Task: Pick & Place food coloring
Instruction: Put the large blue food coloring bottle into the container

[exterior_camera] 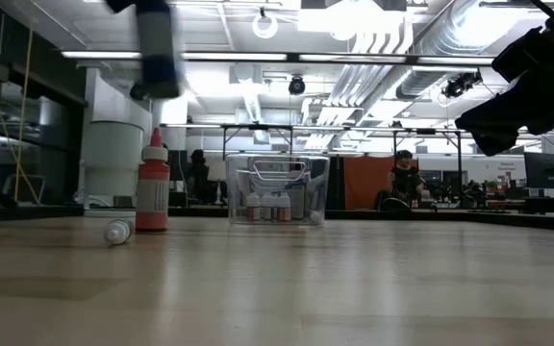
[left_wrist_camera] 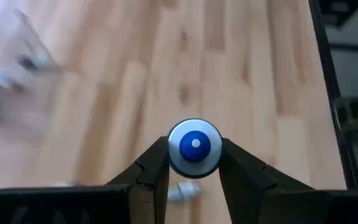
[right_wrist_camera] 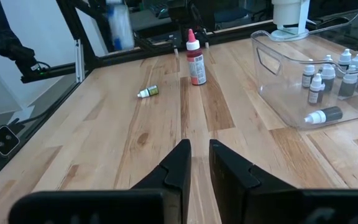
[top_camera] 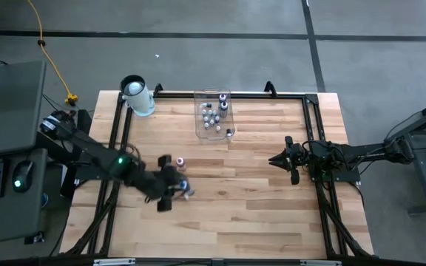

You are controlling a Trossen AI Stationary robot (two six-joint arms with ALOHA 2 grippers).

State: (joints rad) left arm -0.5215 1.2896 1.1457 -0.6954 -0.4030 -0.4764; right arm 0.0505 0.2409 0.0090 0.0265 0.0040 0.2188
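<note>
My left gripper (top_camera: 171,191) is over the table's left middle, shut on a large food coloring bottle with a blue-tipped white cap (left_wrist_camera: 194,146). In the low view that bottle (exterior_camera: 157,48) is blurred and high above the table. A pink-red bottle (exterior_camera: 152,192) stands upright on the wood. A tiny bottle (exterior_camera: 118,231) lies on its side under the left gripper. Several more bottles (top_camera: 213,117) are in the clear bin (top_camera: 198,125). My right gripper (right_wrist_camera: 199,163) waits at the table's right, touching nothing, its fingers only a narrow gap apart. My left gripper pinches the large bottle between its two fingers, one on either side of the body just under the blue-topped cap (left_wrist_camera: 194,144). The fingers (left_wrist_camera: 157,165) come from above, pointing down. The bottle is upright and lifted clear of the table.
A big white cylinder (top_camera: 137,94) stands at the far left corner of the table. The bin sits at the far middle, against the black frame rail (top_camera: 231,94). Bare wood (top_camera: 235,214) spreads across the near half. People sit in the room behind (exterior_camera: 404,178).
</note>
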